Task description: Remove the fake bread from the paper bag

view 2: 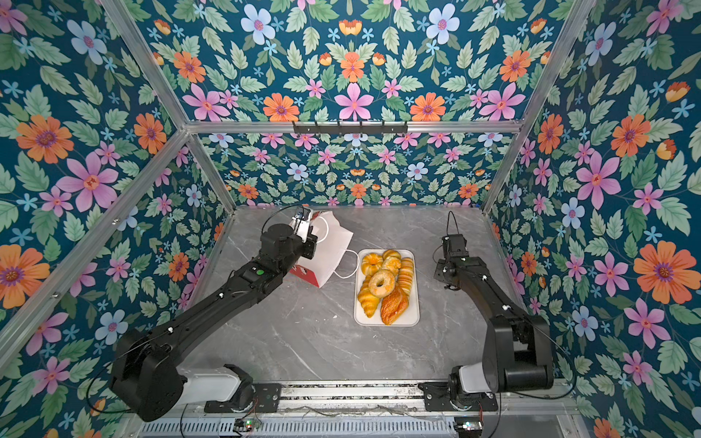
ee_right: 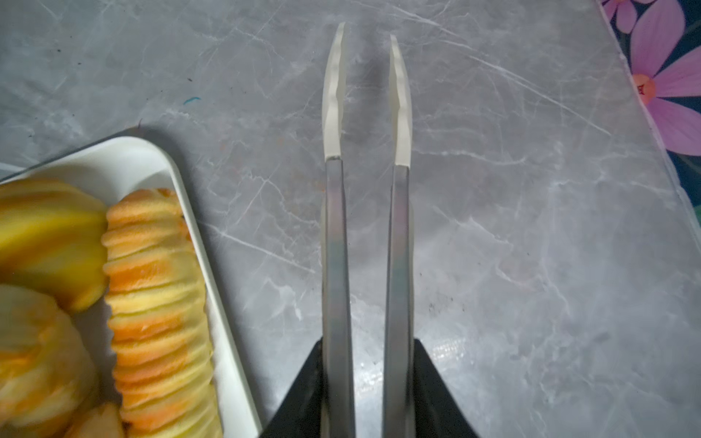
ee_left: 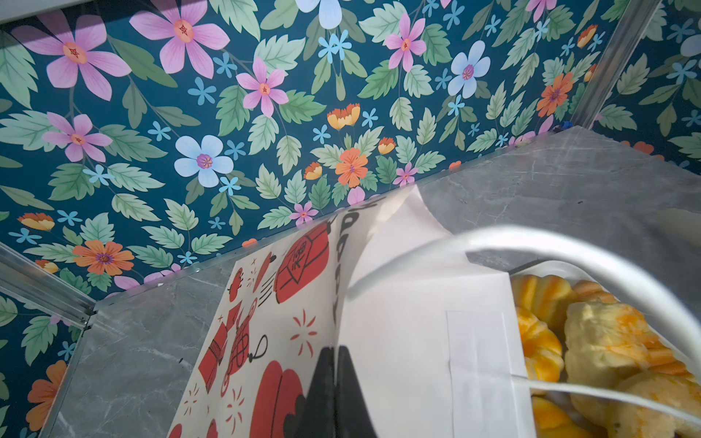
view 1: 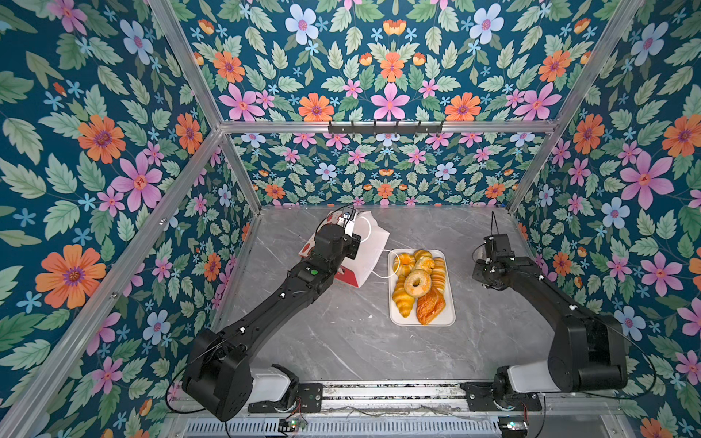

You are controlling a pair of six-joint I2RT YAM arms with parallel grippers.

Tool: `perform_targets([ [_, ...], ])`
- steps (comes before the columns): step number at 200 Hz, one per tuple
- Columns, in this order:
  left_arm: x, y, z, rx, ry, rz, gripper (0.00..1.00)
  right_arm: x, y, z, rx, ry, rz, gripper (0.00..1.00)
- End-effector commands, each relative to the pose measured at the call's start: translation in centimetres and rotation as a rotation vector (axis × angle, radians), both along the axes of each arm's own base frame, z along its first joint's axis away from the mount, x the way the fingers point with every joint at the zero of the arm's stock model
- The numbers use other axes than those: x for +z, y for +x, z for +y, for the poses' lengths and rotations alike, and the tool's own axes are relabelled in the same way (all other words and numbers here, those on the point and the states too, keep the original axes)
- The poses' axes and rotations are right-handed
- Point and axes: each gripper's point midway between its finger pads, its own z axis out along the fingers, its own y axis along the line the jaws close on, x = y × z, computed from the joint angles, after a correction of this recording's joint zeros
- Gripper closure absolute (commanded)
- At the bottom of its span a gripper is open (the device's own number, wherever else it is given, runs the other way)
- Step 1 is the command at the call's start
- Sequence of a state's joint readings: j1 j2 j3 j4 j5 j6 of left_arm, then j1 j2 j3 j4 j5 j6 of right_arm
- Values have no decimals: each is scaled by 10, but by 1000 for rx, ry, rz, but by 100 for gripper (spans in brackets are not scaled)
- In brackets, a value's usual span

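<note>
Grey table [view 1: 341, 341]: one tray [view 1: 448, 319] is holding seven fake bread [view 1: 430, 305] pieces; my left tool [ee_left: 337, 379] is pinching one paper bag [view 1: 373, 246], my right tool [ee_right: 367, 30] hovering narrowly parted, holding metal tongs.

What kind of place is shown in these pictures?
Most likely a robot test booth, not a real kitchen: a left arm and right arm stand on a rail, aluminium bars frame flowered wall panels, and fake bread fills a white tray on a marbled tabletop.
</note>
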State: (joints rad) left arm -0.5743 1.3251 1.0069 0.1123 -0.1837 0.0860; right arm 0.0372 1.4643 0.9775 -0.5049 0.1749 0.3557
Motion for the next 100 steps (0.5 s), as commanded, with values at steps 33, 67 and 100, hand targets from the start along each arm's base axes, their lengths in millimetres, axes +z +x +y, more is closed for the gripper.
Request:
perform_targets([
  [33,16,-3,2,4,-40,-23,100,-24,31,-19,-48,-39,44,64],
  [67,25,-8,4,-1,-67,-34,100,-55,26,-29,-87,5,117,59],
  [100,28,-12,3,-10,-96,-18,100,-58,17,-37,-119,48,106,46],
])
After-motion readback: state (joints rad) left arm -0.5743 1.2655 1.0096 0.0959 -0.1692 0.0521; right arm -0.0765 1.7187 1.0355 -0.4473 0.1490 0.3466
